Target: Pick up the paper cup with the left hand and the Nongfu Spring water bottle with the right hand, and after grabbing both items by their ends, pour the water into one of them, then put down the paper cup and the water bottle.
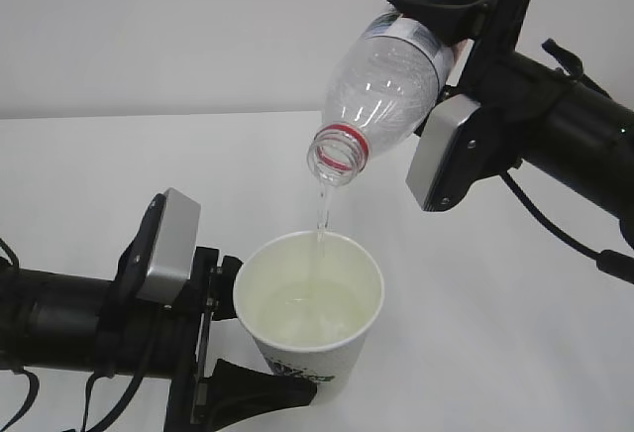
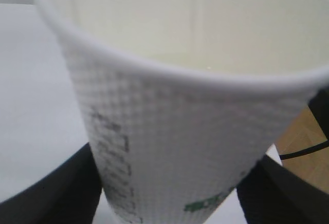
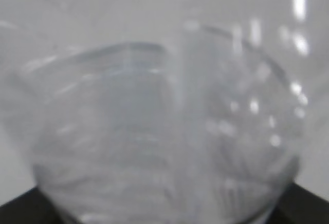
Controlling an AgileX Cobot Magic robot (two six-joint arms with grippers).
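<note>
The cup (image 1: pixel 309 315), white with green print and a cream inside, sits low in the middle over the white worktop (image 1: pixel 79 184), pinched near its base by the left gripper (image 1: pixel 233 338). Water (image 1: pixel 307 315) pools inside. At 1 o'clock above it, the right gripper (image 1: pixel 451 31) clamps the clear ribbed bottle (image 1: pixel 381 85), tilted mouth-down, its red neck ring toward the cup; a thin stream falls into the cup. Nothing stands between them.

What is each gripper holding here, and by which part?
Left gripper: paper cup, low on its body. Right gripper: water bottle, tipped, near its base end.
</note>
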